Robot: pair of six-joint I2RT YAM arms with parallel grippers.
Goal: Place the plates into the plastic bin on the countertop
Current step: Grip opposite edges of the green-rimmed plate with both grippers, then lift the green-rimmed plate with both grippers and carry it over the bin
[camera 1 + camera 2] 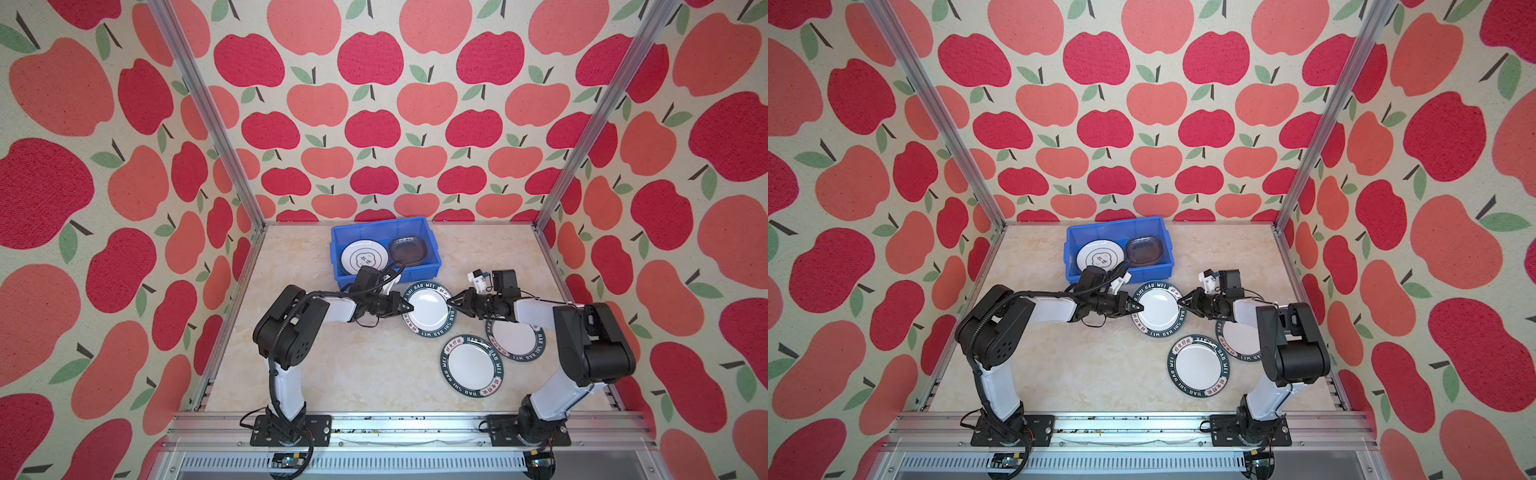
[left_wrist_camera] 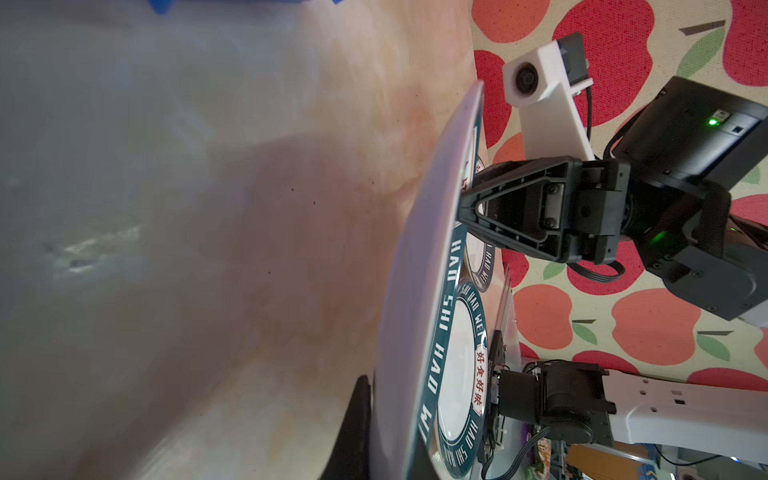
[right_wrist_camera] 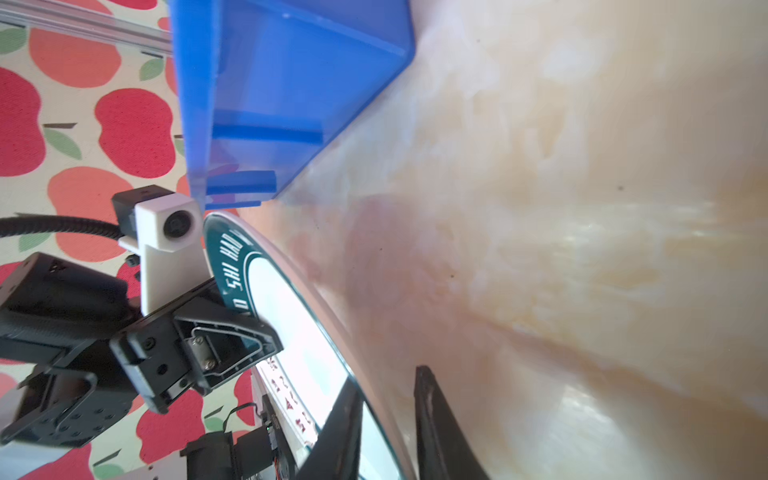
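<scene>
A round white plate with a dark-green lettered rim (image 1: pixel 428 309) (image 1: pixel 1158 309) hangs just above the countertop (image 1: pixel 353 365) in front of the blue plastic bin (image 1: pixel 415 272). My left gripper (image 1: pixel 409 308) (image 2: pixel 388 415) is shut on its left rim. Opposite it, my right gripper (image 1: pixel 451 305) (image 3: pixel 386 378) is partly open around the right rim, not clamped on it. Two more green-rimmed plates (image 1: pixel 471 365) (image 1: pixel 515 336) lie on the countertop, the farther one partly under my right arm. Inside the bin sit a white emblem plate (image 1: pixel 364 258) and a grey glass plate (image 1: pixel 408 249).
The bin stands against the back wall, left of centre. Apple-patterned walls and aluminium rails (image 1: pixel 415 419) enclose the countertop. My left wrist and its cable hang over the bin's front wall (image 1: pixel 374 276).
</scene>
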